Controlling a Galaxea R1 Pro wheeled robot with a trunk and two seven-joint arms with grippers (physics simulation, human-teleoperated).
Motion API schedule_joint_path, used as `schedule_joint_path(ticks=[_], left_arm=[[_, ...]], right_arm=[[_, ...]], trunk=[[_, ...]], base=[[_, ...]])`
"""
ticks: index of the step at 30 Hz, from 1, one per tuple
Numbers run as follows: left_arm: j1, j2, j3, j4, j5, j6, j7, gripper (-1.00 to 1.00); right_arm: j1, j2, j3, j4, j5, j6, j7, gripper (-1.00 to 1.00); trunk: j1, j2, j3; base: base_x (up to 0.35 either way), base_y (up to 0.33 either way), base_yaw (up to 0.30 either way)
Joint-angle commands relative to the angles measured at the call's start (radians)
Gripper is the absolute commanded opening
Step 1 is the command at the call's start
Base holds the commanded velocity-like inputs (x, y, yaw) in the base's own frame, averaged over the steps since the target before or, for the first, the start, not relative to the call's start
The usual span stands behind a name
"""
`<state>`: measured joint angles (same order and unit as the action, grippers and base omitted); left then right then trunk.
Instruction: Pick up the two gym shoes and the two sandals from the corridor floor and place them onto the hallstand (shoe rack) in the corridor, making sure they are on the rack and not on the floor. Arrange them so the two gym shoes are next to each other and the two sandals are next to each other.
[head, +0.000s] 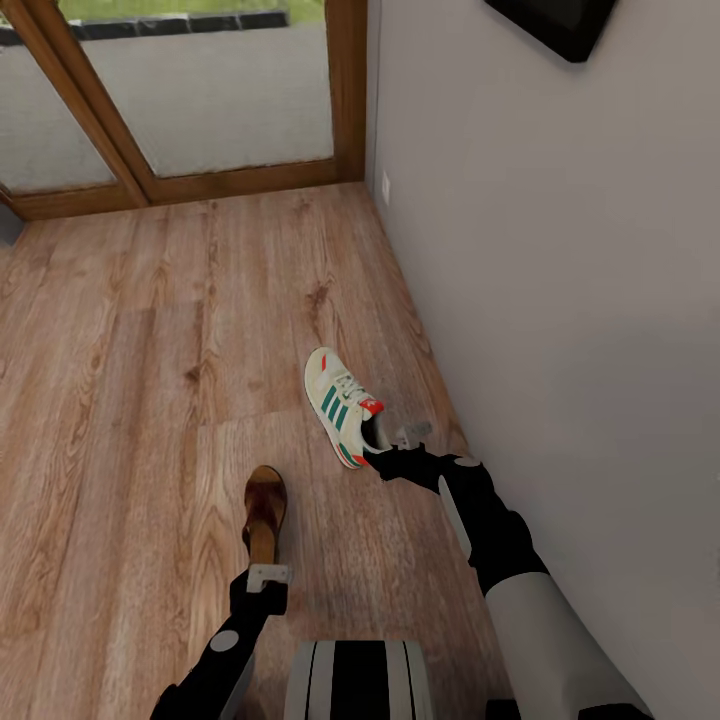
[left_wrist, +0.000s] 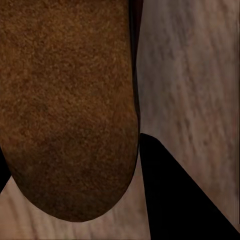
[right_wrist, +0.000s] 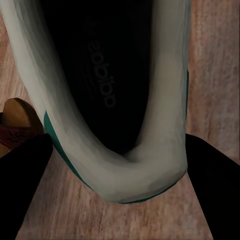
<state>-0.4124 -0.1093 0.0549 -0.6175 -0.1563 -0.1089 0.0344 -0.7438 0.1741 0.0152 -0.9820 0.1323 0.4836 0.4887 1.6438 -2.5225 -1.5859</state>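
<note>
One white gym shoe (head: 338, 402) with green stripes and a red tongue patch points away from me near the right wall. My right gripper (head: 388, 447) is shut on its heel; in the right wrist view the heel rim (right_wrist: 125, 165) sits between the two dark fingers (right_wrist: 212, 180). A dark brown sandal (head: 265, 500) lies further left and nearer to me, over the corridor floor (head: 130, 350). My left gripper (head: 268, 577) is shut on its heel end, and the left wrist view shows the sandal's sole (left_wrist: 65, 110) against a dark finger (left_wrist: 175, 200). The hallstand is out of view.
A grey wall (head: 560, 300) runs along the right side, very close to the right arm. A wood-framed glass door (head: 200, 90) closes the far end of the corridor. A dark panel (head: 550, 25) hangs high on the wall. My base (head: 360, 680) shows at the bottom edge.
</note>
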Motion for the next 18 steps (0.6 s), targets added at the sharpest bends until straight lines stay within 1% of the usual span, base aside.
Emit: schedule_joint_path(ticks=[1,12,18], left_arm=[[0.0,-0.001,0.005,0.0,-0.014,-0.003,0.001,-1.0],[0.0,0.004,0.015,-0.007,-0.014,-0.007,0.001,-1.0],[-0.001,0.035,0.02,-0.042,-0.007,0.001,0.0,-1.0]], right_arm=[[0.0,0.0,-0.001,-0.001,0.012,0.003,0.007,-1.0],[0.001,0.0,0.0,0.004,0.012,-0.002,0.008,-1.0],[0.003,0.0,0.0,0.006,0.013,-0.003,0.008,-1.0]], trunk=[[-0.001,0.0,0.003],[-0.005,0.003,0.046],[-0.008,0.004,0.069]], base=[[0.0,0.0,0.0],[0.0,0.0,0.0],[0.0,0.0,0.0]])
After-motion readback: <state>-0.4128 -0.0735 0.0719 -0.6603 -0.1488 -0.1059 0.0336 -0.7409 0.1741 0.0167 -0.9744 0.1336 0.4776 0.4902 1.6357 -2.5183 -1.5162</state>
